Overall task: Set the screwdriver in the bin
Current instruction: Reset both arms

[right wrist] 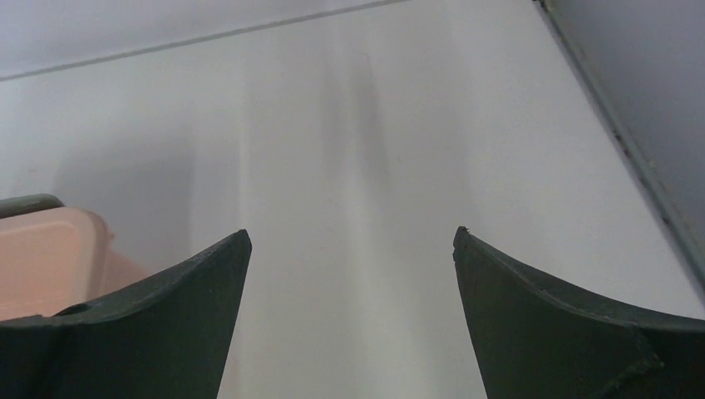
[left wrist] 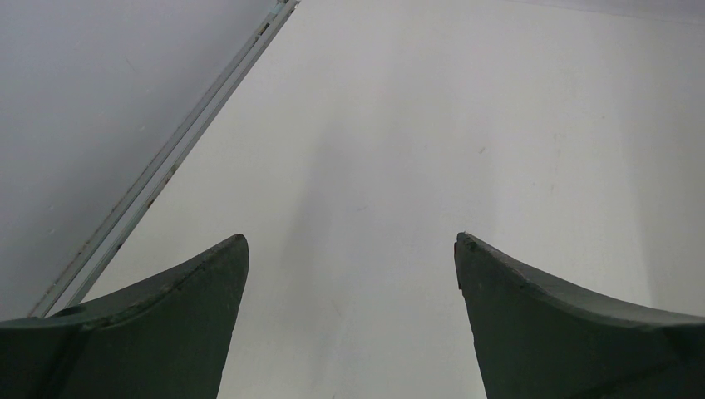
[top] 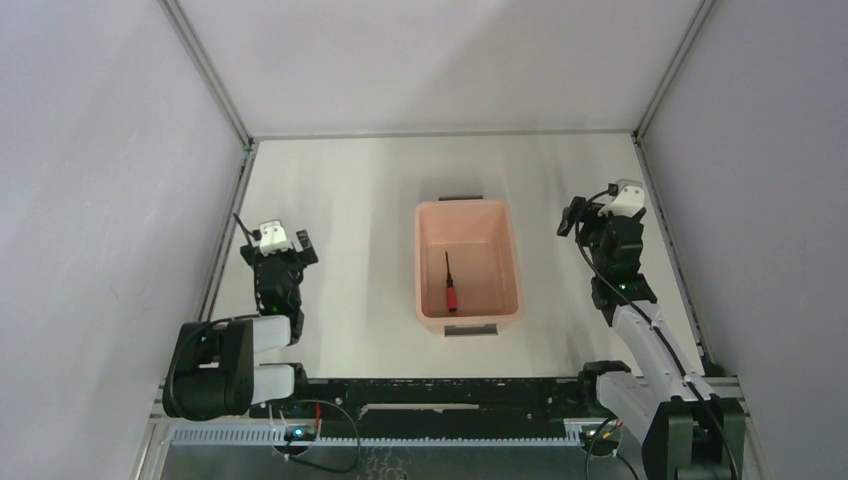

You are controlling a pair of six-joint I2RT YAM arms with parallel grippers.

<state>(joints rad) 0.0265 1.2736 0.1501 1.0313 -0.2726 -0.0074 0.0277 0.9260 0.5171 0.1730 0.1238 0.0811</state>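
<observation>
The screwdriver [top: 450, 285] lies flat on the floor of the bin [top: 420, 262], red handle toward the near end, shaft pointing away. The left gripper [left wrist: 351, 241] and right gripper [right wrist: 352, 234] hang over the table [top: 350, 200], one each side of the bin, both spread wide and holding nothing. The placing appears done; at most, parking the arms is left.

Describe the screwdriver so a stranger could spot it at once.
Find the pink bin in the middle of the white table. On its floor lies the screwdriver, the only thing inside: red handle nearest the table's near edge, thin black shaft pointing away.
</observation>
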